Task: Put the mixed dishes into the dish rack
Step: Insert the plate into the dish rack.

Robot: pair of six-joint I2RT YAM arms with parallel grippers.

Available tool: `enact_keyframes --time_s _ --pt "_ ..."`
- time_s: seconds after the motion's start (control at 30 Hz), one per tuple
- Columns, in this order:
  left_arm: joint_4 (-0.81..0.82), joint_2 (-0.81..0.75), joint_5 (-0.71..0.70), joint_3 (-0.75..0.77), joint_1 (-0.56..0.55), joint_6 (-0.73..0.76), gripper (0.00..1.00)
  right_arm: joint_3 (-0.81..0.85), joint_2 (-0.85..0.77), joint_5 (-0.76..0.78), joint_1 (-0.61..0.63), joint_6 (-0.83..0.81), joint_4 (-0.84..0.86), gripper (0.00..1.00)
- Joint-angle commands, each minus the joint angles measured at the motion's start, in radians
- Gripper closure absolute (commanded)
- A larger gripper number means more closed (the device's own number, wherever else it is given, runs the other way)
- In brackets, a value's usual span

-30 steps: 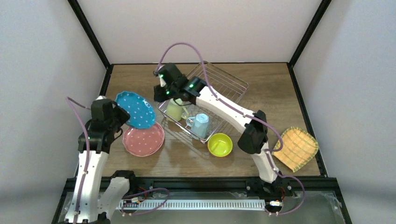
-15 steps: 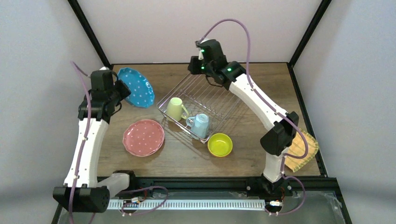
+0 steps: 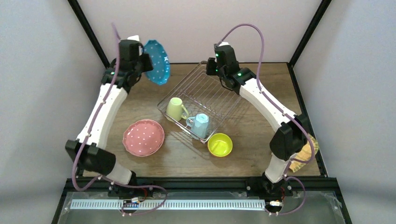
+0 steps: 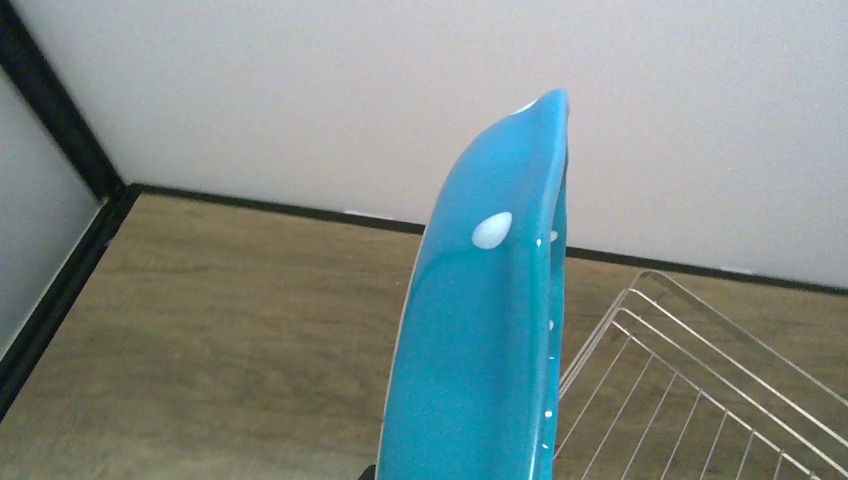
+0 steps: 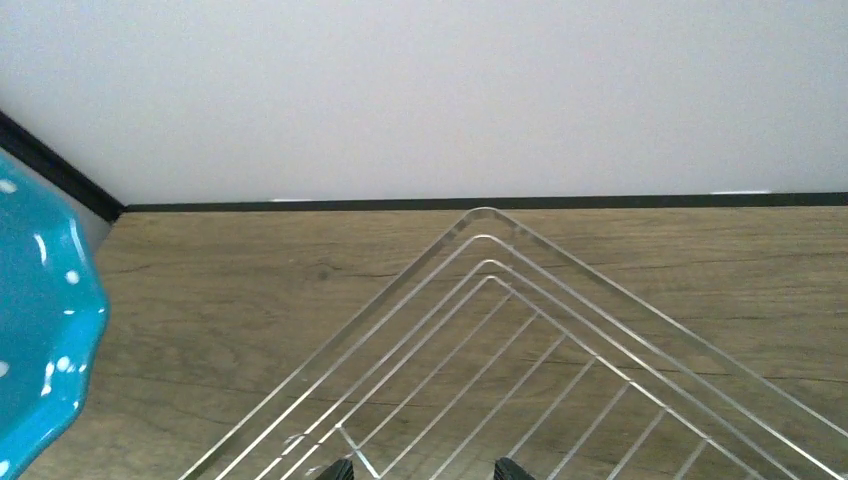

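The left gripper (image 3: 140,59) is clamped on the rim of the blue dotted plate (image 3: 157,61) and holds it aloft on edge. In the top view the plate stands out at 3 o'clock from the fingers. The left wrist view sees the plate (image 4: 480,330) edge-on, and the fingers themselves do not show there.

The step in hand looks to be carrying this plate to the dish rack (image 3: 210,95). To do it well:
- Keep the plate near upright.
- Bring it over the free far part of the grid.
- Lower it rim-first between the wires before easing the grip, so it neither slides flat nor knocks the mugs.

The pale green mug (image 3: 175,108) and light blue mug (image 3: 201,123) lie along the rack's 7 o'clock side.

The right gripper (image 3: 218,70) hovers at the rack's 12 o'clock corner with its jaws wide and nothing in them. The incoming plate should pass clear of it.

From the left gripper the rack lies at about 4 o'clock, well apart and lower, on the table (image 3: 261,79). In the left wrist view its corner wires (image 4: 680,380) show at 4 o'clock of the plate.

Two dishes are not yet loaded:
- The pink plate (image 3: 143,137) is at 6 o'clock from the left gripper.
- The lime bowl (image 3: 220,144) is just beside the rack's 6 o'clock corner.

The yellow checked cloth (image 3: 307,151) is partly hidden behind the right arm.
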Motion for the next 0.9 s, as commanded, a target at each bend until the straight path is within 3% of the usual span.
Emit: enact_keyframes --time_s 0.0,0.2,0.5,0.87 --pt "0.172 0.091 -0.071 0.130 -0.088 0.117 0.97 -0.085 -0.079 0.067 -0.036 -0.031 0.093 0.20" --pt "0.193 0.256 -0.088 0.284 -0.157 0.221 0.97 -0.210 -0.133 0.095 -0.114 -0.036 0.163 0.19" --pt "0.347 0.362 -0.173 0.300 -0.251 0.375 0.97 -0.384 -0.189 0.075 -0.214 0.009 0.367 0.19" --pt "0.464 0.426 -0.026 0.252 -0.255 0.456 0.97 -0.421 -0.170 0.084 -0.237 -0.036 0.475 0.19"
